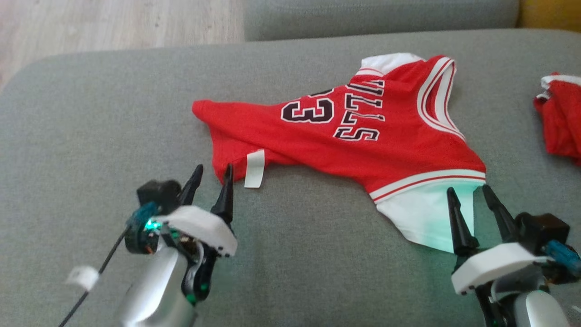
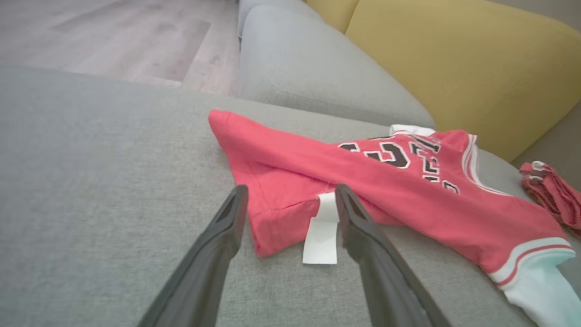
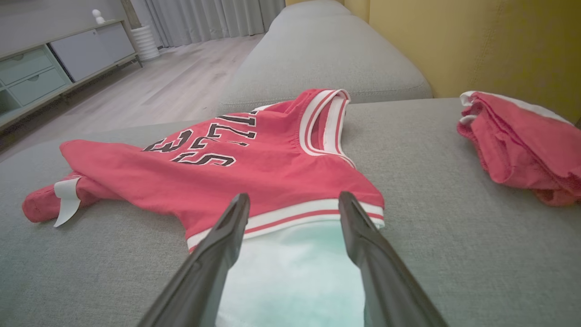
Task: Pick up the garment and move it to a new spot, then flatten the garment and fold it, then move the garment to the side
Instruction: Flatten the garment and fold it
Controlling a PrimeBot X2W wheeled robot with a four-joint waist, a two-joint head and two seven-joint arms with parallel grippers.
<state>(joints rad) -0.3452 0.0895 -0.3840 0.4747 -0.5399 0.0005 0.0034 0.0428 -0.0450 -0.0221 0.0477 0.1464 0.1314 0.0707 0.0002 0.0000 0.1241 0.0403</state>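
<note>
Two pincers, both spread wide and holding nothing, face one garment.

1. Sofa cushion (image 1: 91,113), under both pincers: grey woven upholstery, soft, rounded at the edge. Risk: it likely yields, so descending fingers could dig into the weave instead of sliding under the cloth.
2. Garment (image 1: 363,150), directly ahead of both pincers: red knit jersey with black-and-white lettering and striped trim, limp, twisted, partly doubled. Risk: a pinch may catch one layer, leaving it bunched.
3. Red heap (image 1: 560,122), well right of the right pincer (image 1: 467,189): crumpled cloth. Risk: tangling if the garment is carried that way.
4. White panel (image 1: 422,218), between the right pincer's fingers: smooth, thin.
5. Label (image 1: 254,169), just right of the left pincer (image 1: 213,168): flat white strip. Risk: gripping it alone.
</note>
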